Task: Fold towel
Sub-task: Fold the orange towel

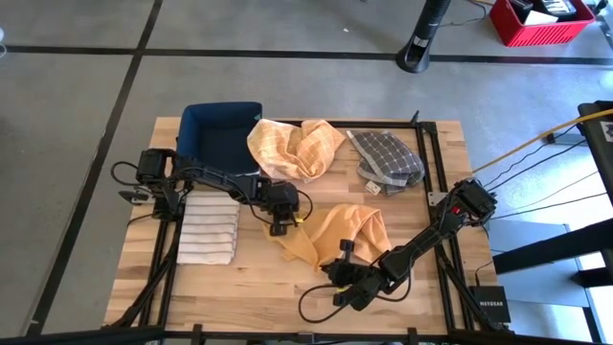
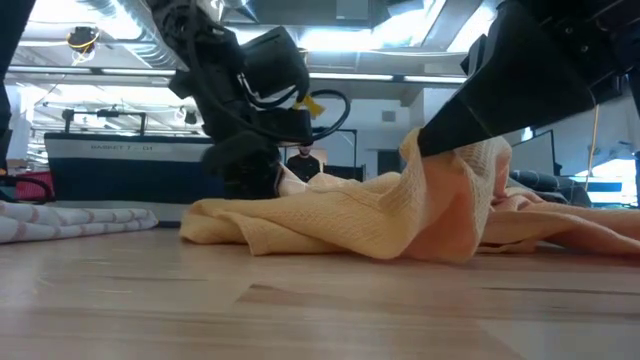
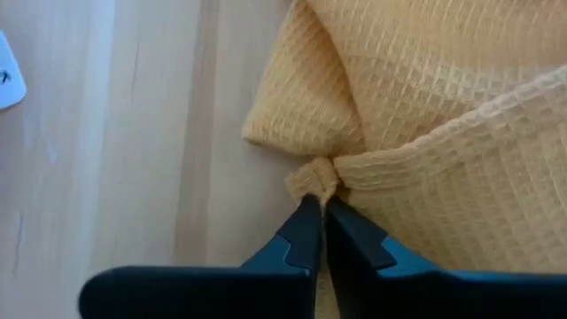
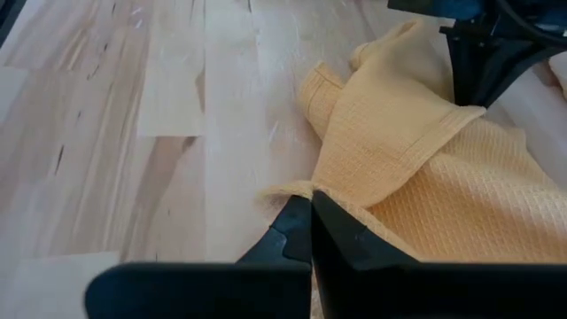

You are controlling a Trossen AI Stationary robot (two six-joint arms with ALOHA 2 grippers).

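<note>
Centre-frame, the limp yellow waffle towel [image 1: 335, 233] (light, floppy) wants corner holds — left gripper [image 3: 321, 202] and right gripper [image 4: 310, 197] each pinch an edge.

Both arms reach low mid-table, left gripper [image 3: 317, 206] and right gripper [image 4: 310, 202] fingers pinched closed.

Lab/workshop: concrete floor [image 1: 77, 105] with black tape lines, exposed ceiling ducts [image 2: 120, 15] upper left, red bin [image 1: 541, 21] upper right.

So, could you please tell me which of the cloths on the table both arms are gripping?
The plain orange towel mid-table; the checked orange, grey and folded striped cloths lie untouched.
</note>
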